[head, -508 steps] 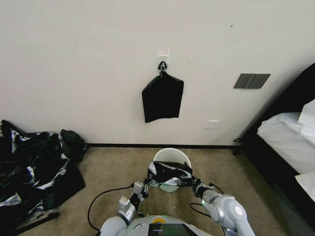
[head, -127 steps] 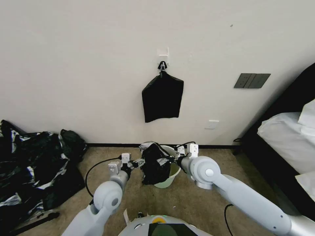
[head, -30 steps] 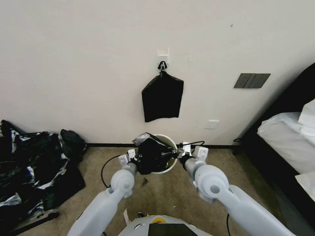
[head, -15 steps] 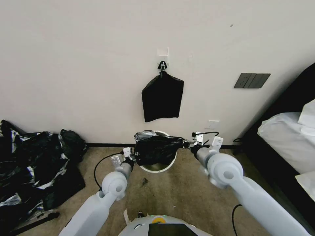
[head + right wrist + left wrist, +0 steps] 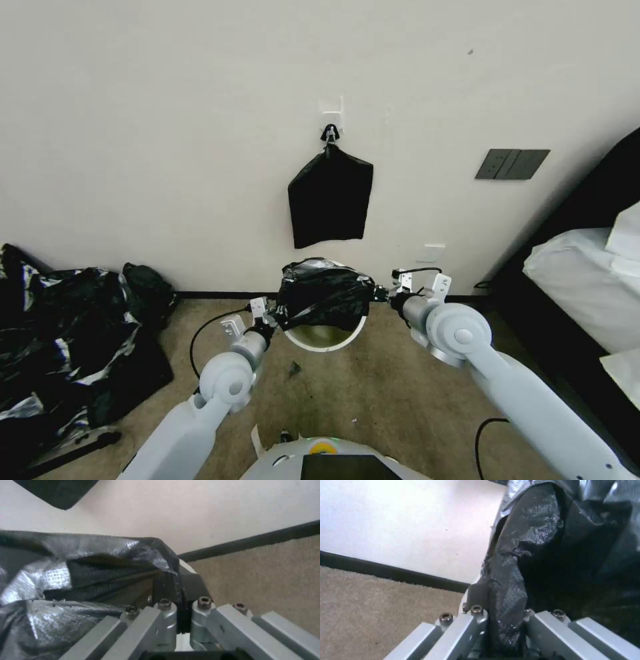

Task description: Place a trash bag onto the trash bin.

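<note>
Outstretched, left gripper (image 5: pixel 275 317) and right gripper (image 5: pixel 381 294) pinch the trash bag (image 5: pixel 325 297) above the trash bin (image 5: pixel 325 343).

Flat black bundle (image 5: pixel 330 198) hung from a wall hook (image 5: pixel 330 133), dark switch plate (image 5: pixel 512 164) to its right, white outlet (image 5: pixel 432 253) low, heap of black-silver plastic (image 5: pixel 67 333) on carpet (image 5: pixel 373 393) at left, white-sheeted bed (image 5: pixel 587 293) at right.

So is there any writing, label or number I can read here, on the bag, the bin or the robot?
None can be read.
The trash bag, pinched by the left gripper and right gripper above the trash bin, is plain.
The dark screen on the robot shows nothing readable.
</note>
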Controlling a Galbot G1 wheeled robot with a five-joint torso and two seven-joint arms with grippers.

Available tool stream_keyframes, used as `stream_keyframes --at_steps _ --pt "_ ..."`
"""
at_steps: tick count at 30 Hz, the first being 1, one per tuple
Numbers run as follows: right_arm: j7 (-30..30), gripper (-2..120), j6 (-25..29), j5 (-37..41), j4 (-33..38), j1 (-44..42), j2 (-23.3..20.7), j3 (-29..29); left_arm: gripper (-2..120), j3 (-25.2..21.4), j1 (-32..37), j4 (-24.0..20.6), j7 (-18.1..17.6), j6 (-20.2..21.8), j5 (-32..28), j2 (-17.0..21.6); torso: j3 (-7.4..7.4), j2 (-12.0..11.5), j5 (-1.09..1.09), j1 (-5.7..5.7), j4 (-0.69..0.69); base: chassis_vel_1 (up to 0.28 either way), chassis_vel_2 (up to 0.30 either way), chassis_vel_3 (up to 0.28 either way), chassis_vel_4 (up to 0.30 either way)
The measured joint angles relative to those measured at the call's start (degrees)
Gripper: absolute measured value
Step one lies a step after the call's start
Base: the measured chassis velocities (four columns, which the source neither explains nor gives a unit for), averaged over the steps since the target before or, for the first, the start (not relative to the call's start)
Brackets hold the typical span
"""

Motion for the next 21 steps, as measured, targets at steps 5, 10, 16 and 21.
stream_keyframes --at_steps 5,10,16,21 --pt "-0.30 0 0.02 -0.99 0.96 -0.31 -0.25 0.13 1 -0.25 0.30 0.19 0.34 -0.17 -0.20 -0.20 0.00 0.00 0.00 0.00 0.00 0.000 0.000 0.000 0.000" --pt "-0.18 20 0.23 -2.40 4.09 -1.25 -1.72 1.49 1 -0.22 0.31 0.98 -0.09 -0.16 0.15 -0.56 0.00 0.00 0.00 0.00 0.00 0.000 0.000 0.000 0.000" --pt "1.05 41 0.55 -3.40 8.19 -2.35 -3.18 2.00 1 -0.34 -0.12 2.15 -1.60 -0.10 0.52 -0.70 0.00 0.00 0.00 0.00 0.00 0.000 0.000 0.000 0.000" --pt "1.82 54 0.75 -4.27 10.44 -3.17 -3.54 2.36 1 -0.69 -0.25 2.84 -2.16 -0.03 1.23 -0.74 0.00 0.00 0.01 0.00 0.00 0.000 0.000 0.000 0.000"
